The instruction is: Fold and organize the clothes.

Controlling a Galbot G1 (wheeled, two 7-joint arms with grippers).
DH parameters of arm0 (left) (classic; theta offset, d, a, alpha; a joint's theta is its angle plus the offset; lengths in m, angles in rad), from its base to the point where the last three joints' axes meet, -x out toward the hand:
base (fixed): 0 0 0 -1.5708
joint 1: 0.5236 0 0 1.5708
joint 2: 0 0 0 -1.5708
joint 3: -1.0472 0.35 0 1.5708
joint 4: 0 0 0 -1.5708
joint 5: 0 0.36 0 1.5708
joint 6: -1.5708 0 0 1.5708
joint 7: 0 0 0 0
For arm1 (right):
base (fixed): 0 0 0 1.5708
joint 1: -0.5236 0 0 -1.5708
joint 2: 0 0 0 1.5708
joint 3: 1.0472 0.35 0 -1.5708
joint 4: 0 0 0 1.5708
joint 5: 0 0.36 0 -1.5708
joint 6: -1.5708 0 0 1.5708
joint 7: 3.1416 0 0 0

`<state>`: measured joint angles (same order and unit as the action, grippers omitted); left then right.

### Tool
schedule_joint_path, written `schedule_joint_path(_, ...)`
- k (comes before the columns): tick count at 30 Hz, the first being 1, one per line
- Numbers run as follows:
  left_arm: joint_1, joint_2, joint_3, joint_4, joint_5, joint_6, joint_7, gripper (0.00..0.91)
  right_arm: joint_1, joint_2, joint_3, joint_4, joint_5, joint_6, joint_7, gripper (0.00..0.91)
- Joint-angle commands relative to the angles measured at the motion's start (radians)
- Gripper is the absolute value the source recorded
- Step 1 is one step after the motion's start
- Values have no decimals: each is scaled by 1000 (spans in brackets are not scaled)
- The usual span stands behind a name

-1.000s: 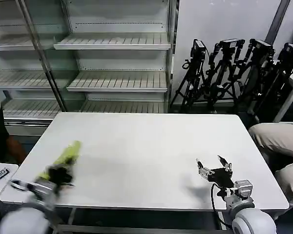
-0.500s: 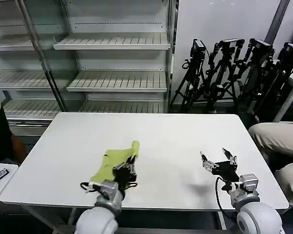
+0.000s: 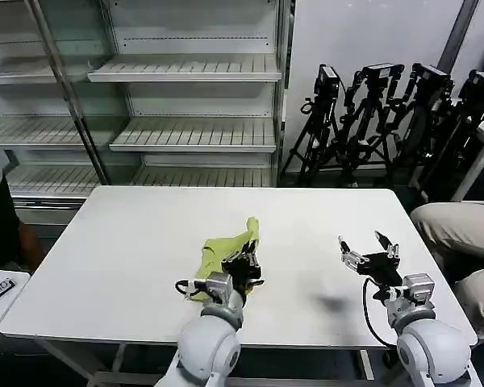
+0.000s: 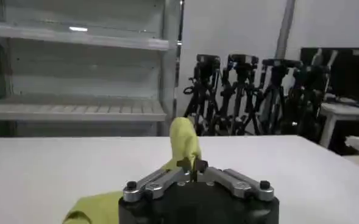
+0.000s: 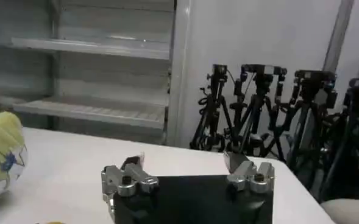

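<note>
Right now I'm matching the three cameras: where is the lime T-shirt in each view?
Head view: T-shirt mid-table, pinched by the left end effector.
Left wrist view: centre, behind the shut fingers.
Right wrist view: far edge.
Shared landmark: tripods.

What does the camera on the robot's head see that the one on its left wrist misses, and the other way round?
The head view alone shows the right gripper open above the table's right side, the table's whole outline, and how the T-shirt lies bunched near the middle. The left wrist view alone shows up close that the left gripper is shut on a raised fold of the cloth. Both show the yellow-green T-shirt, the white table, the shelves and the tripods behind.
</note>
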<state>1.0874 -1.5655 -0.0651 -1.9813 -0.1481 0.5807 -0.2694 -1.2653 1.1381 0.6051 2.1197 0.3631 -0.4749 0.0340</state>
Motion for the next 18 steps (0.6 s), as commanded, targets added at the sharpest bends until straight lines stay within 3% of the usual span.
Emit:
schedule_joint_path(1, -67, -63, -3, 42, -152, -4, -32, 907, 32, 1, 0, -23, -2, -1, -5, 907)
schedule_joint_path(6, -58, 15, -23, -57, -209, -43, 74, 907, 50, 5, -10, -31, -4, -7, -4, 907)
schedule_joint_path(8, -39, 82, -53, -120, -204, -59, 150, 907, 58, 10, -17, -41, -10, -7, -5, 907)
schedule_joint_path(11, -44, 158, -179, -139, -164, -71, 200, 907, 67, 14, -25, -53, -18, -5, -5, 907)
schedule_joint_path(13, -38, 230, -303, -85, -122, -134, 289, 907, 74, 16, -32, -67, -30, 2, -10, 907)
schedule_joint_path(16, -13, 334, -498, 73, 135, -330, 441, 907, 91, 22, -48, -97, -80, 32, -7, 907)
schedule_joint_path(18, 1, 400, -585, 159, 191, -401, 524, 907, 105, 27, -66, -126, -105, 81, -9, 907)
